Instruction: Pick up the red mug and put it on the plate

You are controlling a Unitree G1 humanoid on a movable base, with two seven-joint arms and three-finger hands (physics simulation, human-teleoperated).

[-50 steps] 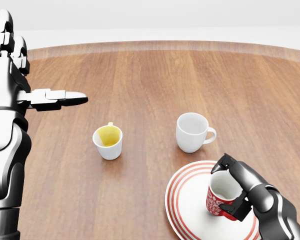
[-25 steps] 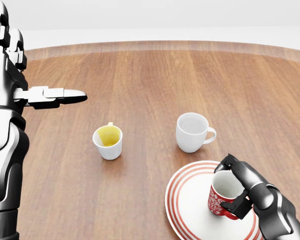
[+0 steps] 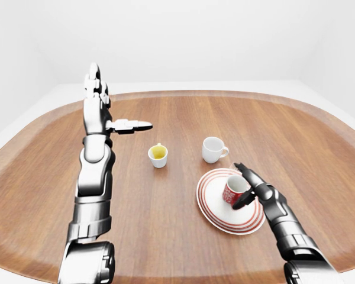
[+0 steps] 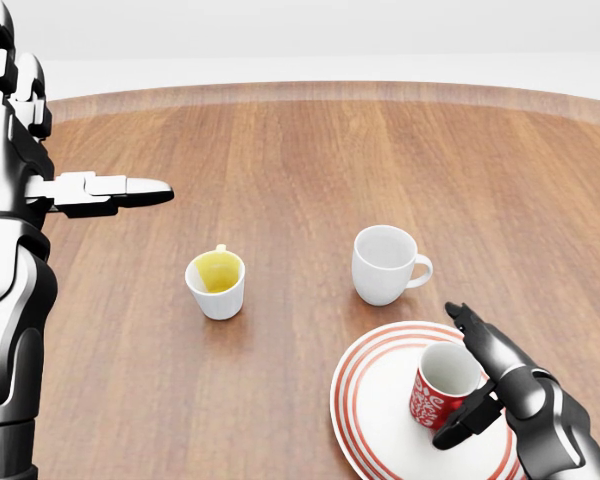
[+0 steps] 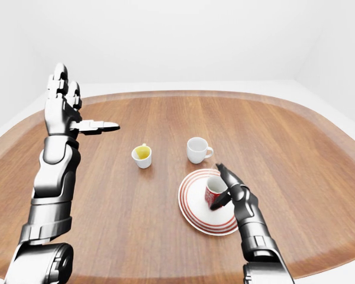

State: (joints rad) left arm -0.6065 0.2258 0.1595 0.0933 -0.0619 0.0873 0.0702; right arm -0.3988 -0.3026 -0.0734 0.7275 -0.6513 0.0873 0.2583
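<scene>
The red mug (image 4: 440, 386) stands upright on the red-ringed white plate (image 4: 375, 402) at the lower right of the head view. My right hand (image 4: 472, 378) is beside the mug on its right, fingers spread open, with the thumb low by the mug's base and the upper fingers (image 4: 470, 325) lifted off the rim. The mug (image 3: 232, 189) and plate (image 3: 216, 204) also show in the left-eye view. My left hand (image 4: 100, 190) is raised at the left, open and empty, far from the mug.
A white mug (image 4: 385, 264) stands just above the plate. A small white cup with yellow inside (image 4: 218, 283) stands to its left. The brown wooden table (image 4: 300, 160) is round-edged, with a pale floor beyond it.
My right hand has opened: the fingers that were curled round the red mug have spread away from it. The mug stays standing on the plate. The left arm barely moved.
</scene>
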